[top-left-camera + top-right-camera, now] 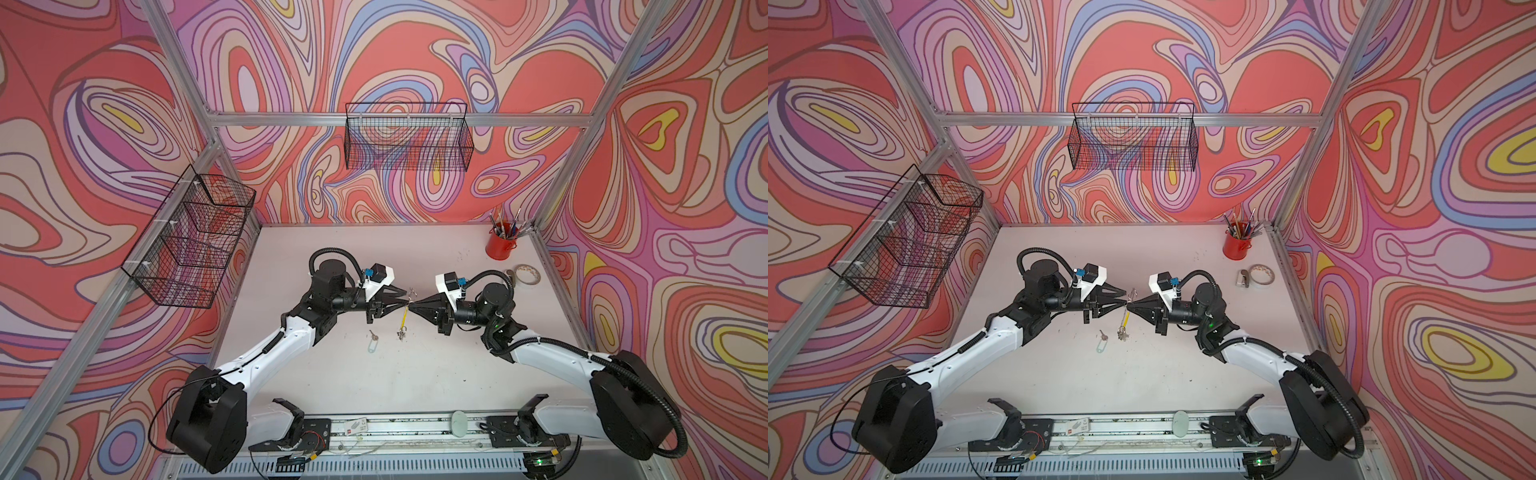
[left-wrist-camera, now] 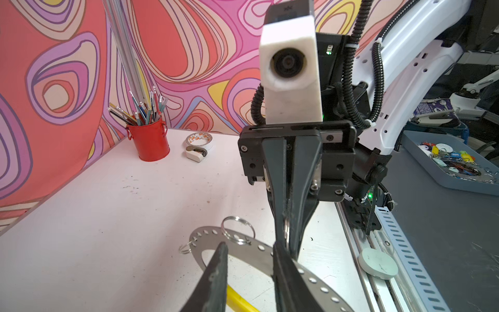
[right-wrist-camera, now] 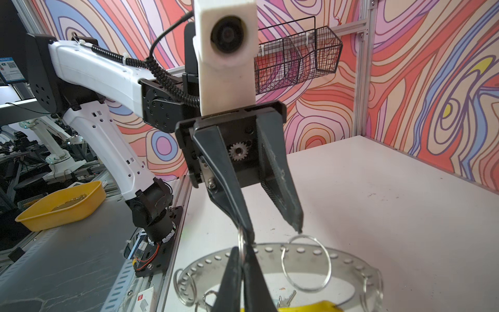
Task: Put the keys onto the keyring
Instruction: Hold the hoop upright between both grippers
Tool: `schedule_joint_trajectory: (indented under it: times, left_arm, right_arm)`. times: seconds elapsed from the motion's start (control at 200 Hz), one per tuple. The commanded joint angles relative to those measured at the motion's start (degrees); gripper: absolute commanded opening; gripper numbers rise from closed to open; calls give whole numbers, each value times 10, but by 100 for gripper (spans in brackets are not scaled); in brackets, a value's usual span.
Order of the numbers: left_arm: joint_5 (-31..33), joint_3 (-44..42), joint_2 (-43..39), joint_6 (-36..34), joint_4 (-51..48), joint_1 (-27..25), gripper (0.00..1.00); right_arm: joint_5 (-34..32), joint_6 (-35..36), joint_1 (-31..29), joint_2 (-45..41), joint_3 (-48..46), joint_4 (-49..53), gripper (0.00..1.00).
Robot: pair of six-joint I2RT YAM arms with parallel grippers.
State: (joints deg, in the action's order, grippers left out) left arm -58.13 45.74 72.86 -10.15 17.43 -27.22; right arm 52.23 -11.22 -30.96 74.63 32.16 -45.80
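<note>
The keyring [image 1: 402, 318] [image 1: 1123, 318], a flat grey hoop with a yellow sleeve, stands nearly edge-on mid-table in both top views. My right gripper [image 3: 243, 250] [image 1: 411, 308] is shut on a small wire loop [image 3: 241, 241] at the hoop's [image 3: 297, 259] rim. My left gripper [image 2: 250, 244] [image 1: 405, 302] faces it with its jaws apart, and one finger [image 3: 247, 229] touches that loop. A key with a pale tag [image 1: 371, 341] [image 1: 1100, 341] lies on the table to the left. Another key [image 3: 286, 298] [image 1: 401, 333] shows at the hoop's near end; I cannot tell if it is attached.
A red can of pens [image 1: 501, 245] stands at the back right, with a tape roll [image 1: 525, 275] and a small white object [image 1: 1243, 277] nearer. Wire baskets hang on the back wall [image 1: 409, 137] and left wall [image 1: 191, 241]. A pale disc [image 1: 459, 423] sits on the front rail.
</note>
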Motion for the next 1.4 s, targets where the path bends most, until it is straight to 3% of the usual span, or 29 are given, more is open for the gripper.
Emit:
schedule_joint_trajectory:
  times: [0.0,0.2,0.501,0.926,1.102,1.332,1.392]
  left_arm:
    - [-26,14,-4,-32,-33,-3,32]
    - [29,9,-22,-35,-40,13,38]
    - [-71,27,-25,-71,-122,26,37]
    - [-69,36,1,-44,-86,3,32]
    - [-60,37,8,-31,-70,-3,26]
    - [-41,46,14,-21,-77,-4,2]
    - [-33,46,12,-19,-75,-4,0]
  right_arm:
    - [4,1,-2,5,-3,-18,0]
    - [2,3,-2,2,-3,-13,0]
    - [-1,4,-2,6,-4,-12,0]
    - [-4,8,-2,6,-2,-3,0]
    - [-4,10,-3,7,-3,1,0]
    - [-3,14,-3,6,-4,5,0]
    - [-3,17,-2,8,-3,9,0]
